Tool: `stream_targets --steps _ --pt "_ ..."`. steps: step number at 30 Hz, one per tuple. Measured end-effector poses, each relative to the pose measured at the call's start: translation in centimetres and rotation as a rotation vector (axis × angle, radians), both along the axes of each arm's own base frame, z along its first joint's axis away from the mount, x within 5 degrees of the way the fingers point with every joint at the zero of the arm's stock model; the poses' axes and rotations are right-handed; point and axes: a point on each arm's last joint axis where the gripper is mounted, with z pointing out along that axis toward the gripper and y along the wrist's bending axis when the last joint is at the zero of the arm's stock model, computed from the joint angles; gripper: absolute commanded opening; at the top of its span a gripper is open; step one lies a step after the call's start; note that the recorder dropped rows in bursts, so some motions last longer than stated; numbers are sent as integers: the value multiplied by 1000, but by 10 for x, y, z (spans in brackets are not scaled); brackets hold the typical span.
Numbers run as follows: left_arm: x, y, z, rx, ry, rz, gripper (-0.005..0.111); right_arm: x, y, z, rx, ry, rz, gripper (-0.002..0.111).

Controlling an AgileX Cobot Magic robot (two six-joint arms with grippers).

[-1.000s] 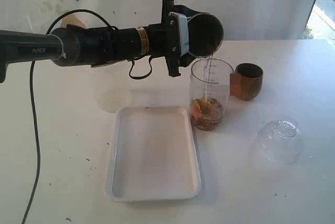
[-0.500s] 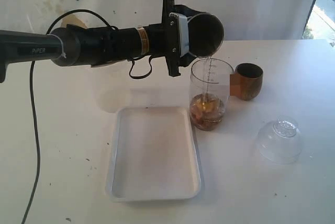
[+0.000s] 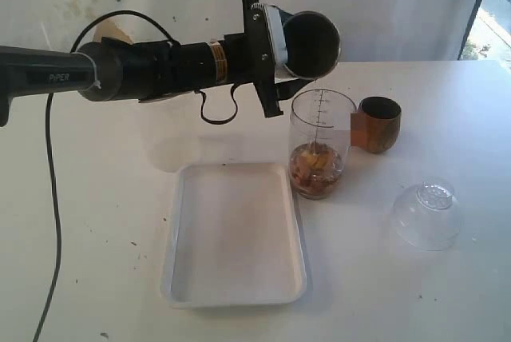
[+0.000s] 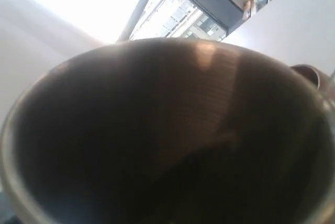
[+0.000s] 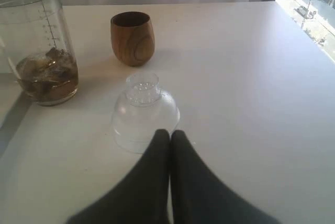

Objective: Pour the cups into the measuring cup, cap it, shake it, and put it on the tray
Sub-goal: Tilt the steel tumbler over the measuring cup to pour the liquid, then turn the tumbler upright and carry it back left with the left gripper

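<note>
My left gripper grips the brushed-steel tumbler, holding it on its side just above the measuring cup, mouth facing the exterior camera. The tumbler's dark inside fills the left wrist view and hides the jaws. The measuring cup stands upright with brown liquid and ice at its bottom. The wooden cup stands upright just right of it. The white tray lies in front of the measuring cup. My right gripper is shut and empty, in front of the clear dome lid.
The clear dome lid rests on the white table, right of the tray. A black cable hangs down from the left arm at the far left. A window shows past the table's right edge.
The left gripper has rolled the tumbler slightly. The stream that ran into the measuring cup has thinned away. The right gripper has not moved.
</note>
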Motion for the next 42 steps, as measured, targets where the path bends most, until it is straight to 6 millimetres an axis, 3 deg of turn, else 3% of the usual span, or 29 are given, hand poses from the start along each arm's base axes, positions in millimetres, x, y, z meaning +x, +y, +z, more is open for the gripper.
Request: stream_targets --steps 7,13,19,25,30,36,42 --pt "1 0 1 -178 332 38 0 0 0 0 0 0 0 0" --pt "1 2 13 -280 529 102 0 0 0 0 0 0 0 0" --pt "2 14 47 -343 632 257 0 0 0 0 0 0 0 0" --pt "-8 26 81 -379 726 232 0 0 0 0 0 0 0 0" --pt "-18 56 94 -379 775 243 0 0 0 0 0 0 0 0" --pt "-30 111 83 -332 772 328 0 0 0 0 0 0 0 0" --pt "-57 155 111 -363 712 335 0 0 0 0 0 0 0 0"
